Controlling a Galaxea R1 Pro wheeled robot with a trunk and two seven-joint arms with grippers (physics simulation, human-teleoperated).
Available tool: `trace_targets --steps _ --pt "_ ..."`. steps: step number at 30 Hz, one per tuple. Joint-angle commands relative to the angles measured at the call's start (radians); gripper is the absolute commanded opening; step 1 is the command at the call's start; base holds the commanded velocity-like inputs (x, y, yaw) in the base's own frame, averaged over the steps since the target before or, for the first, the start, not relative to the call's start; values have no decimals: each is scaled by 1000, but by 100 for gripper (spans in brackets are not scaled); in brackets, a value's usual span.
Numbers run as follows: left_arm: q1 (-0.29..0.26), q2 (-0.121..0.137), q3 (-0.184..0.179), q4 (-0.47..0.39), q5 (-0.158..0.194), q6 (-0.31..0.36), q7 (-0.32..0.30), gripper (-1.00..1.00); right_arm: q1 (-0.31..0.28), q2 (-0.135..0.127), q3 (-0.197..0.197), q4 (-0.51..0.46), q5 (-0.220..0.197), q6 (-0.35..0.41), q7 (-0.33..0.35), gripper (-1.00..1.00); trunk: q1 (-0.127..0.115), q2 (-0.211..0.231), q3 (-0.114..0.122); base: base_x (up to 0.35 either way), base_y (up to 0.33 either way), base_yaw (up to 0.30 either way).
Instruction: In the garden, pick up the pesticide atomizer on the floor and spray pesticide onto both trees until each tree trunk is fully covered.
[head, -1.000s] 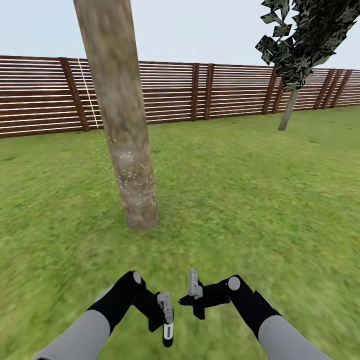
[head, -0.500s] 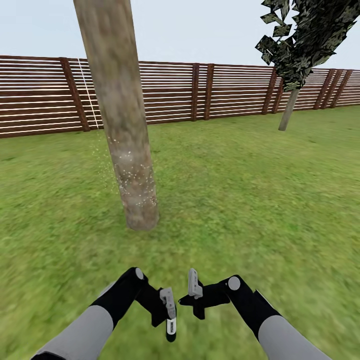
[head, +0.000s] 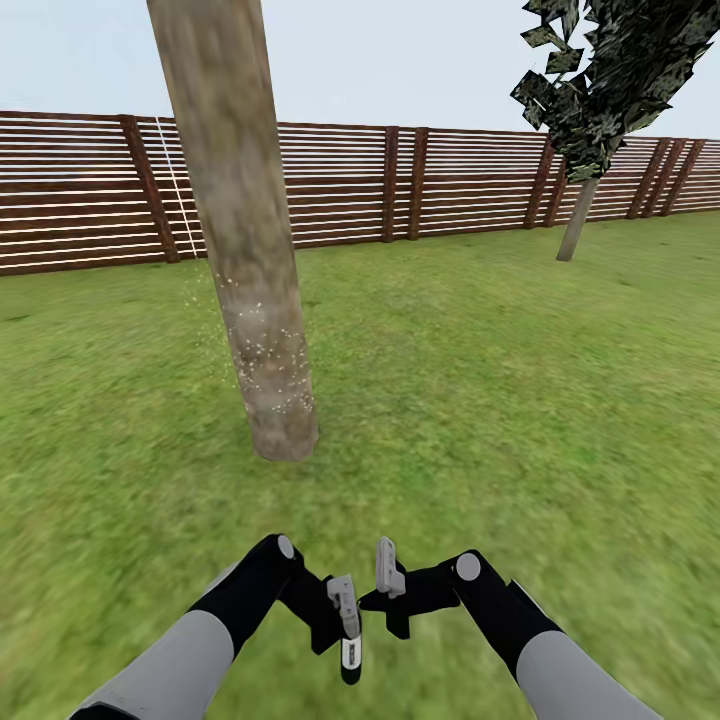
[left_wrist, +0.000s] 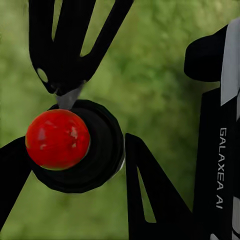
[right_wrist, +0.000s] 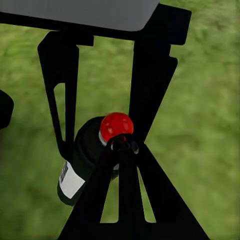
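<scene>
Left gripper pinches the bottle, long axis vertical; trunk at 11 o'clock; right gripper state unclear.

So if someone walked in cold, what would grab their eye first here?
Likely the thick tree trunk rising from the grass just ahead and left of the arms, its lower part dusted with white pesticide specks. Next, the dark pesticide atomizer with its bright red ball top, sitting between the fingers of the left claw, with the right claw close beside it. Behind runs the brown slatted fence.
</scene>
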Motion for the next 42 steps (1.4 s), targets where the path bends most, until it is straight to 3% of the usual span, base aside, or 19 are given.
trace_targets --steps 1,6,11,23,24,29,31,32,33,34,35,36,37,38,39,40,42 --pt "0 0 0 0 0 0 0 -100 0 0 0 0 0 0 0 -100 0 0 0 0 0 0" --pt "0 2 0 2 -1 -1 0 -100 0 0 0 0 0 0 0 -100 0 0 0 0 0 0" --pt "0 23 -2 10 -10 -2 0 -100 0 0 1 0 0 0 0 -100 0 0 0 0 0 0" --pt "-14 213 2 -1 -9 6 0 -100 1 -2 0 0 0 0 0 -100 0 0 0 0 0 0" --pt "-14 225 3 0 -7 6 0 -100 1 -2 0 0 0 0 0 100 0 0 0 0 0 0" --pt "-7 237 9 10 -4 13 15 -100 1 -4 -8 6 -3 -3 -6 100 0 0 0 0 0 0" --pt "-4 236 56 10 -4 14 47 -100 1 -10 -8 13 -4 -6 -59 100 0 0 0 0 0 0" --pt "-3 235 94 10 -4 14 90 -100 2 -12 -8 23 -5 -6 -125 100 0 0 0 0 0 0" --pt "-1 234 170 12 -3 14 168 -100 3 -13 -10 79 -8 -7 -242 100 0 0 0 0 0 0" --pt "0 235 259 13 -3 13 238 -100 4 -14 -44 180 -17 -8 -376 100 0 0 0 0 0 0" --pt "1 235 306 13 -3 12 277 -100 4 -14 -92 247 -20 -8 -461 100 0 0 0 0 0 0" --pt "5 236 358 13 -2 8 325 -100 4 -15 -156 311 -22 -14 -556 100 0 0 0 0 0 0" --pt "26 236 438 14 -2 3 400 -100 5 -21 -241 371 -23 -41 -670 100 0 0 0 0 0 0" --pt "48 236 500 13 -1 -3 456 -100 5 -32 -287 396 -23 -75 -727 100 0 0 0 0 0 0" --pt "76 235 590 14 0 -35 521 -100 10 -45 -325 411 -24 -127 -775 100 0 0 0 0 0 0" --pt "96 235 651 14 0 -85 550 -100 25 -52 -344 416 -24 -160 -810 100 0 0 0 0 0 0" --pt "145 235 783 15 0 -204 581 -100 119 -64 -407 421 -24 -288 -967 100 0 0 0 0 0 0"
